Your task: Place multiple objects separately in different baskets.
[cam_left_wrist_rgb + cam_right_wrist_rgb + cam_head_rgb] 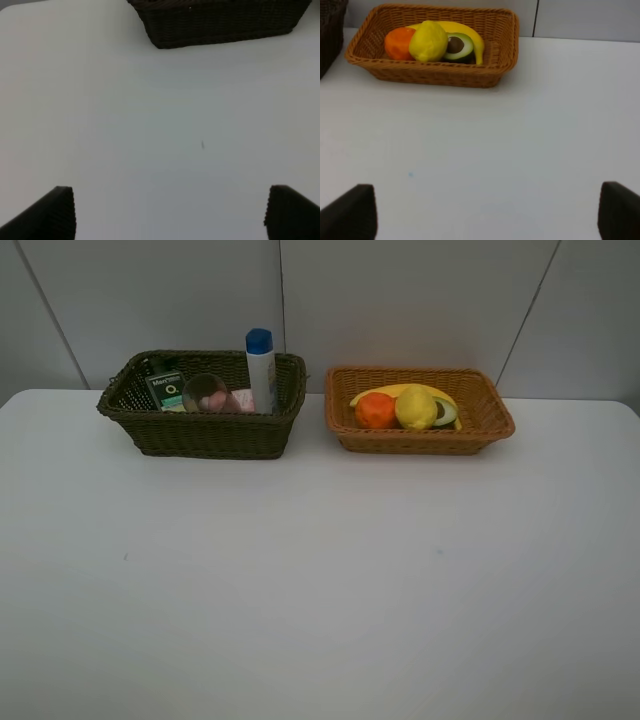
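Holding four items each: dark basket [205,432], tan basket [420,440].

The dark basket [220,22] is cut off; its wall hides the pink bottle [243,401].

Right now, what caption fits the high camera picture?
Fruit in the orange basket, bottles in the dark basket, sorted.
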`<action>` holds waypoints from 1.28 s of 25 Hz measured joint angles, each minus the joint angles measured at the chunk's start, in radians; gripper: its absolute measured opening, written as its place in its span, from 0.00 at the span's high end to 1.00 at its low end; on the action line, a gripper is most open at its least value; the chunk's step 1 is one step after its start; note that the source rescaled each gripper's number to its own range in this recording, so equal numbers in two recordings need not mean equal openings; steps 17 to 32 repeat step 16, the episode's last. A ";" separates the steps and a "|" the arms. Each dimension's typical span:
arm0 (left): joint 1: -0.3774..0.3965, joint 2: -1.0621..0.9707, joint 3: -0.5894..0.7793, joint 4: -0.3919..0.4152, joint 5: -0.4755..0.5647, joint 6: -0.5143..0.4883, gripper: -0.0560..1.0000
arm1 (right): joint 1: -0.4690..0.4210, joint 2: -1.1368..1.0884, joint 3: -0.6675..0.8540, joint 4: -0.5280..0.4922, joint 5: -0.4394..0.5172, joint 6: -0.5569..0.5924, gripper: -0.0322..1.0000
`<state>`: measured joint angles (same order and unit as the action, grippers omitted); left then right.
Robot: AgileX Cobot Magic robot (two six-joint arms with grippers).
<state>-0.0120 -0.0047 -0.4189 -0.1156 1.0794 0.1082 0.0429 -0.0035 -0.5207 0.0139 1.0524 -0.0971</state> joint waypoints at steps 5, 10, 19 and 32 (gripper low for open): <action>0.000 0.000 0.000 0.000 0.000 0.000 0.00 | 0.000 0.000 0.000 0.000 0.000 0.000 0.10; 0.000 0.000 0.000 0.000 0.000 0.000 0.00 | 0.000 0.000 0.000 0.000 0.000 0.000 0.10; 0.000 0.000 0.000 0.000 0.000 0.000 0.00 | 0.000 0.000 0.000 0.000 0.000 0.000 0.10; 0.000 0.000 0.000 0.000 0.000 0.000 0.00 | 0.000 0.000 0.000 0.000 0.000 0.000 0.10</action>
